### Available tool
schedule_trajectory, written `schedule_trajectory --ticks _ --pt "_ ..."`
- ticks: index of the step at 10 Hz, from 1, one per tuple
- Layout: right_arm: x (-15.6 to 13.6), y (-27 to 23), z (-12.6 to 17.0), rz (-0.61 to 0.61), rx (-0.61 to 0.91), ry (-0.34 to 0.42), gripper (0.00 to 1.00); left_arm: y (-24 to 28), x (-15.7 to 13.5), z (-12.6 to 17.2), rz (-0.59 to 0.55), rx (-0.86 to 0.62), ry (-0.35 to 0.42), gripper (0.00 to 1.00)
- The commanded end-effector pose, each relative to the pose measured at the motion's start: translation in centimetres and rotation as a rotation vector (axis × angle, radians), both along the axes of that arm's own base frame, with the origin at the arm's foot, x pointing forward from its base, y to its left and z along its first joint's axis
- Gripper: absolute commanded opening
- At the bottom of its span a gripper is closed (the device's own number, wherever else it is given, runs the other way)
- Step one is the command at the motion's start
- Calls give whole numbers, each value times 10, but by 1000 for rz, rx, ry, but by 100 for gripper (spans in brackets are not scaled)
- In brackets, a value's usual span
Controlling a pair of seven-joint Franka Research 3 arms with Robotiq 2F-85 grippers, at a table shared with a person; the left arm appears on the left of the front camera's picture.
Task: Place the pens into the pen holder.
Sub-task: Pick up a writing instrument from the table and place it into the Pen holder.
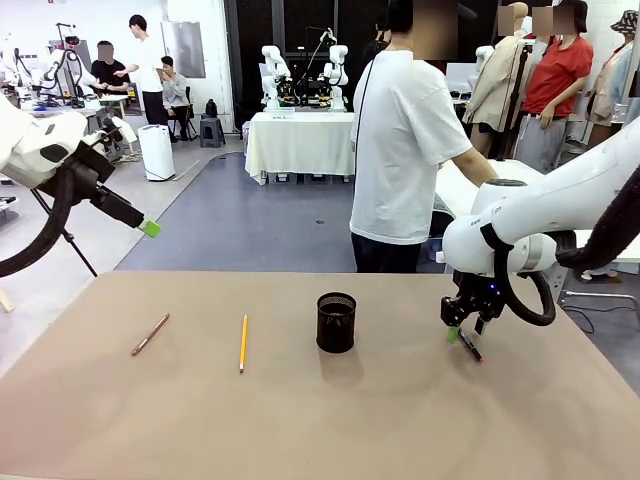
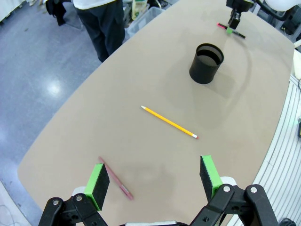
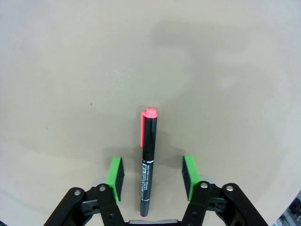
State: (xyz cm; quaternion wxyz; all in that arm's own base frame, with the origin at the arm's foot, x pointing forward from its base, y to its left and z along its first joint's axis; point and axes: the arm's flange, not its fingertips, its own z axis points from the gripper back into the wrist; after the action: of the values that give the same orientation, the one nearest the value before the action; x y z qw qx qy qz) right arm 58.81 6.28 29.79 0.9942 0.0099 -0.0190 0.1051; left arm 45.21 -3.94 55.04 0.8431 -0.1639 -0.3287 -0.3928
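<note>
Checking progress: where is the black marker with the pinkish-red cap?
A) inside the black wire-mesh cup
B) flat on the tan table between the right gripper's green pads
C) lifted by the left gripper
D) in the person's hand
B: the black marker with the pinkish-red cap lies flat on the tan table, the right gripper straddling it with a gap on each side.

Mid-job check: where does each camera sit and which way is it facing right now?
Front view: between the arms, facing across the table to the person; left gripper raised, right gripper low at the black marker.
Left wrist view: high up, looking down on yellow pen, reddish-brown pen, pen holder; own open pads at bottom.
Right wrist view: close over the table, looking down; own pads flank the marker.
Shared: marker in all three.
</note>
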Motion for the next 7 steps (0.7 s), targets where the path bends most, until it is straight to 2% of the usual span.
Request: schedule_trajectory --ticks 1,7 --pt "4 -2 1 17 28 4 0 1 -1 0 -1 -6 -5 100" --pt "3 3 2 25 19 31 0 1 -1 0 -1 -6 -5 100"
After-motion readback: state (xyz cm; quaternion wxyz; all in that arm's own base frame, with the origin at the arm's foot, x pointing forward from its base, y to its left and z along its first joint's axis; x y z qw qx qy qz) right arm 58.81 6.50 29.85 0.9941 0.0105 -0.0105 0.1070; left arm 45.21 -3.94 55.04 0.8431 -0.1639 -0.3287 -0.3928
